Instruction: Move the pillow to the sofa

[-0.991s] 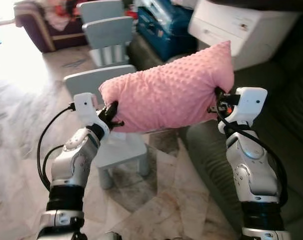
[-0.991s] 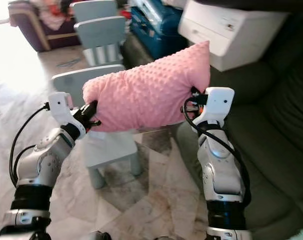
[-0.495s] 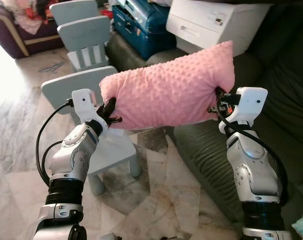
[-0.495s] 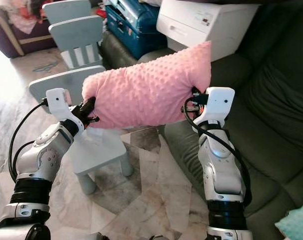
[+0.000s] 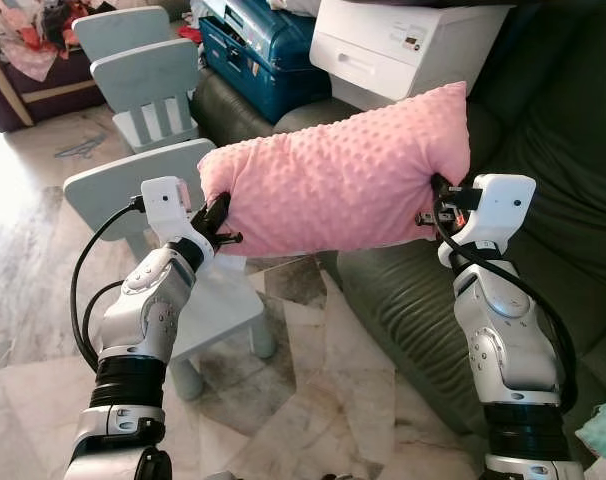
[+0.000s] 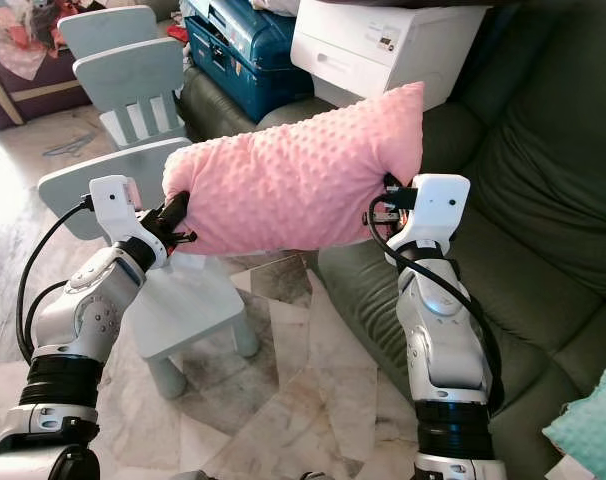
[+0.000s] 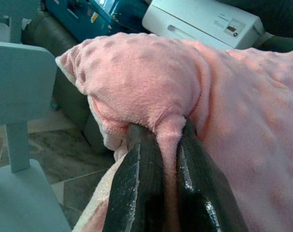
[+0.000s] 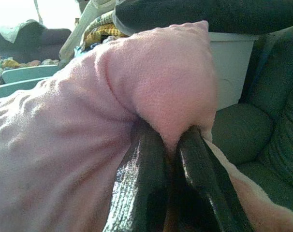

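A pink dotted pillow (image 5: 338,180) hangs in the air between my two arms, above the floor at the sofa's front edge. My left gripper (image 5: 219,222) is shut on its left end, and the left wrist view shows the black fingers (image 7: 141,188) pinching a fold of the fabric. My right gripper (image 5: 435,203) is shut on the pillow's right end, with its fingers (image 8: 141,193) clamped on the plush. The dark green sofa (image 5: 543,200) fills the right side, its seat just below and right of the pillow.
A small pale blue chair (image 5: 198,300) stands under my left arm, with two more (image 5: 143,75) behind it. A blue suitcase (image 5: 258,50) and a white printer (image 5: 403,45) rest on the sofa's far end. A teal cushion (image 6: 588,430) lies at the near right. Marble floor (image 5: 313,400) lies below.
The camera has turned to the right, so more of the sofa is in view and the chairs have slid left. Both grippers still hold the pillow the same way.
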{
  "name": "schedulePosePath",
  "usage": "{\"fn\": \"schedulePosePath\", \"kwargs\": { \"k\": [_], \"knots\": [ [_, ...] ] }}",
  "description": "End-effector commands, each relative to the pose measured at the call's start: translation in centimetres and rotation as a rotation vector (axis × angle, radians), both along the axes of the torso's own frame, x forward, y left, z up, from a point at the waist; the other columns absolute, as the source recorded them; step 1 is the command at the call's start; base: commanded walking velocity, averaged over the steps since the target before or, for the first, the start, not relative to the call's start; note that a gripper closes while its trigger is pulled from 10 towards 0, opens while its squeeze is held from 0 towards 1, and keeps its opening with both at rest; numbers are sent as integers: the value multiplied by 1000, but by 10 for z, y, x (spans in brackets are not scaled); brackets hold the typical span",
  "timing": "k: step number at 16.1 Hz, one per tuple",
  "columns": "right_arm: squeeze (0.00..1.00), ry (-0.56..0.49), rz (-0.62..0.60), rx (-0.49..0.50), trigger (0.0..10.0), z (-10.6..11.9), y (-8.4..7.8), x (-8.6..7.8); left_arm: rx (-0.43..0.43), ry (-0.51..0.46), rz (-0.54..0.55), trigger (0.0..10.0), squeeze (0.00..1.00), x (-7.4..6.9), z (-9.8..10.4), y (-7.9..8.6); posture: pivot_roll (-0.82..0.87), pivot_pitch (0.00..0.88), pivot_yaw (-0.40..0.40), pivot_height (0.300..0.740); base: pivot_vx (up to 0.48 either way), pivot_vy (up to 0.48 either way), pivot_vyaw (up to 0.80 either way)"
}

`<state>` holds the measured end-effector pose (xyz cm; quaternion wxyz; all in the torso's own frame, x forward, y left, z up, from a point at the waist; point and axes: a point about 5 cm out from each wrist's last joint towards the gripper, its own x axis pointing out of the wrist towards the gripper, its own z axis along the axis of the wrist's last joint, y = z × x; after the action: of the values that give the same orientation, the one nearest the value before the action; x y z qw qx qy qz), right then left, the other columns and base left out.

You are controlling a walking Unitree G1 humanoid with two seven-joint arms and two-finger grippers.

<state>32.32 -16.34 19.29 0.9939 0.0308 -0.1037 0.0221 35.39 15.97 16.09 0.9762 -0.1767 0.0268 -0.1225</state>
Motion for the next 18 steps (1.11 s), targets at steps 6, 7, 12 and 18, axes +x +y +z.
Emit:
{"fn": "schedulePosePath", "kwargs": {
  "k": [6, 7, 12, 18],
  "knots": [
    [0, -10, -6, 0, 0, 4, -1, 1, 8, -20, 6, 10000, 0, 1, 4, 3, -131, 95, -19, 740, 0, 0, -800],
    [0, -10, -6, -1, 0, 4, -1, 1, 2, -16, 9, 10000, 0, 1, 4, 3, -130, 95, -19, 740, 0, 0, -800],
    [0, -7, -8, 1, 0, 3, -1, 1, 8, -17, 9, 10000, 0, 1, 4, 5, -133, 96, -15, 740, 0, 0, -800],
    [0, -6, -11, 1, 0, 3, -1, 1, -12, -10, 23, 10000, 0, 1, 4, 6, -131, 97, -17, 740, 0, 0, -800]
  ]
}}
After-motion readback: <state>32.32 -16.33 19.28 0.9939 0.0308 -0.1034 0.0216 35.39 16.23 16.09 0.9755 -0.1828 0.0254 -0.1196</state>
